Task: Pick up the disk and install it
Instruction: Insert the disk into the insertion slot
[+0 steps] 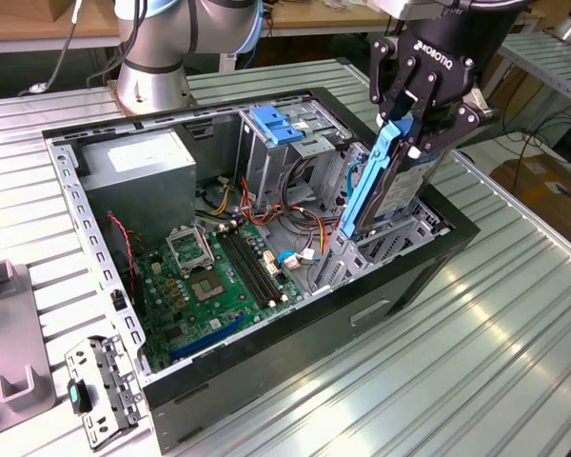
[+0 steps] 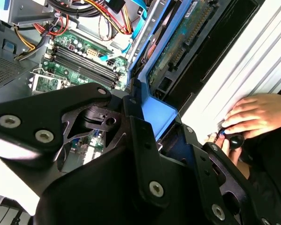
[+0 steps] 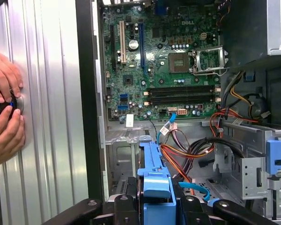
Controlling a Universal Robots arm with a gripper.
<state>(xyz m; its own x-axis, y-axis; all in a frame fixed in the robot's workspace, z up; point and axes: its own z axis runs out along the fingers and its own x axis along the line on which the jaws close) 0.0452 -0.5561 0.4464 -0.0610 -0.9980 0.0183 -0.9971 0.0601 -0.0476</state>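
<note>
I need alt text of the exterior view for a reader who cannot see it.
The gripper holds the disk, tilted steeply, with its lower end at the drive bay of an open computer case. Inside are a green motherboard and a grey cage topped by a blue latch plate.

The arm (image 1: 152, 57) is silver-grey with pale blue joint caps (image 1: 250, 24). The black gripper (image 1: 414, 138) carries white lettering (image 1: 436, 57) toward twelve o'clock and silver screws (image 2: 155, 188) on its links.
</note>
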